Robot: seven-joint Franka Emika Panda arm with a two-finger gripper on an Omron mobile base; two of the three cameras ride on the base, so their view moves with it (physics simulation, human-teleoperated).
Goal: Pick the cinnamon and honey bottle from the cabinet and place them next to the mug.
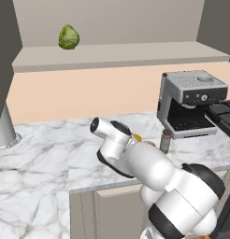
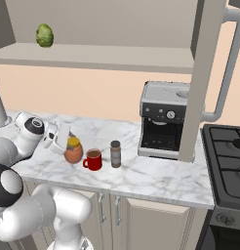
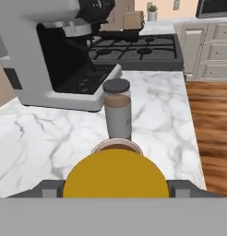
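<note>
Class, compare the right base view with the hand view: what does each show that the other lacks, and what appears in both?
Right base view alone: the cabbage on the cabinet shelf. Hand view alone: a wooden floor and far cabinets. Both: honey bottle's yellow lid, the mug's rim, cinnamon shaker, coffee machine, stove, marble counter.

A green cabbage (image 1: 68, 37) sits on the upper shelf. A grey espresso machine (image 2: 163, 119) stands on the marble counter (image 2: 156, 176), beside a black gas stove (image 2: 228, 161).
</note>
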